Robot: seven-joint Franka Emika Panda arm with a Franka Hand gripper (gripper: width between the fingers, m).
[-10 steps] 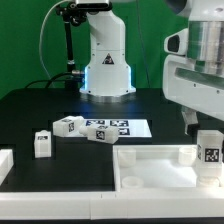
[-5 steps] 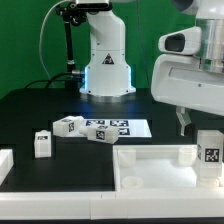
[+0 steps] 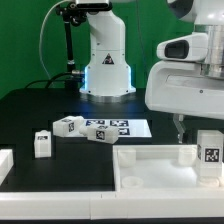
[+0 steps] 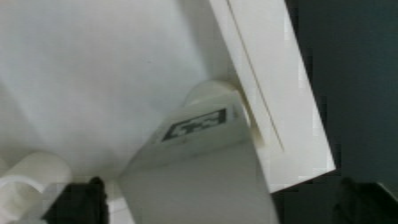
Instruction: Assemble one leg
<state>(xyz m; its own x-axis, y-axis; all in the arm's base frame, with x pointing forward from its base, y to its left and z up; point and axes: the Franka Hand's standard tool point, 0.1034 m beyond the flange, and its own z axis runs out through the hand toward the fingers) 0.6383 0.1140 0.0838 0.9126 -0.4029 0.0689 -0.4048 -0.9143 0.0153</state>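
Note:
A leg [image 3: 209, 150], a short white post with a black-and-white tag, stands upright on the right corner of the large white panel [image 3: 150, 160]. My gripper [image 3: 180, 126] hangs just to the exterior view's left of that leg, above the panel, with nothing in it. In the wrist view the same leg [image 4: 199, 130] fills the middle, by the panel's raised edge [image 4: 267, 70]. My gripper [image 4: 205, 212] stands open around its near end, with a dark finger [image 4: 80, 202] showing on each side of it. Three more legs lie loose on the table [image 3: 42, 144], [image 3: 68, 126], [image 3: 100, 133].
The marker board [image 3: 125, 128] lies flat mid-table, by the loose legs. A white part [image 3: 5, 163] sits at the exterior view's left edge. The arm's base [image 3: 107, 60] stands at the back.
My gripper has turned almost in place, by the upright leg. The leg and the loose parts have not moved.

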